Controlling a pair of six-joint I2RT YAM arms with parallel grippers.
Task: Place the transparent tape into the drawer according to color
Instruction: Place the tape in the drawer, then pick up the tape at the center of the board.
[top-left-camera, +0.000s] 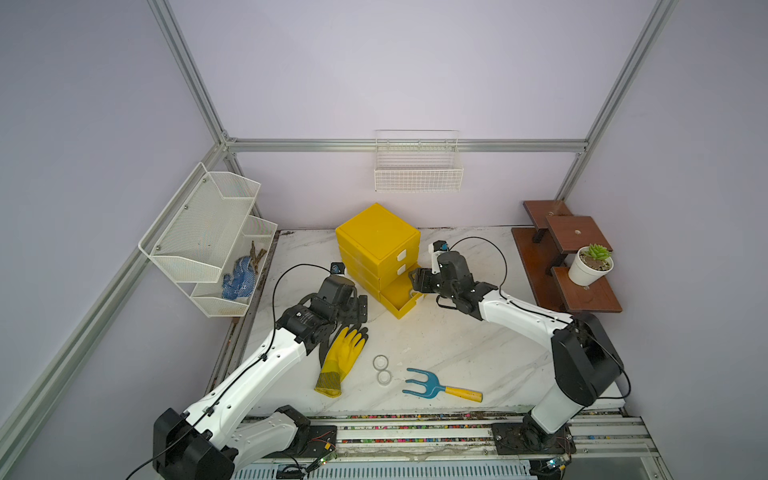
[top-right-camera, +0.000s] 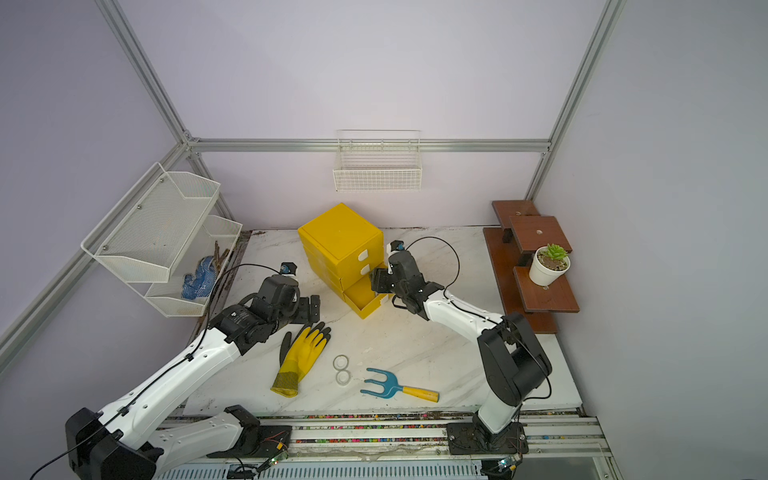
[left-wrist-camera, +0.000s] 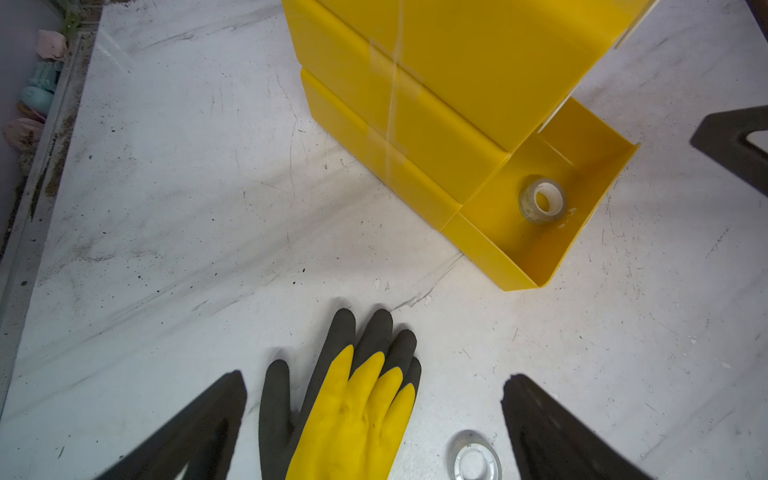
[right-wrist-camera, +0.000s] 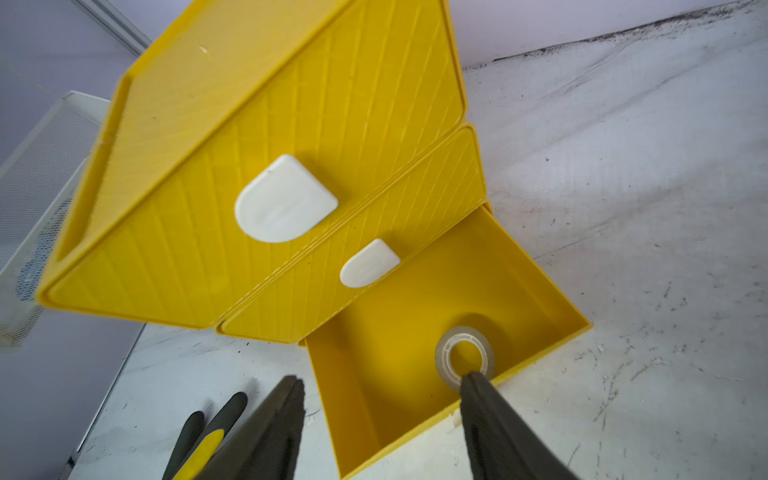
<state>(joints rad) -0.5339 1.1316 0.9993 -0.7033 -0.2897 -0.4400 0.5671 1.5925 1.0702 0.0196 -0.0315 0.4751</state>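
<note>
While a clear tape roll is lying in the open drawer, right jaws are standing parted above it and left jaws wide.

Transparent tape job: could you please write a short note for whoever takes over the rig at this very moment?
Left pincer: open, empty, hovering by the fingertips of the yellow glove.
Right pincer: open above the pulled-out bottom drawer.
Done: one clear tape roll lies in that drawer.
Left: two clear rolls lie on the table between glove and blue fork; upper drawers are shut.
</note>
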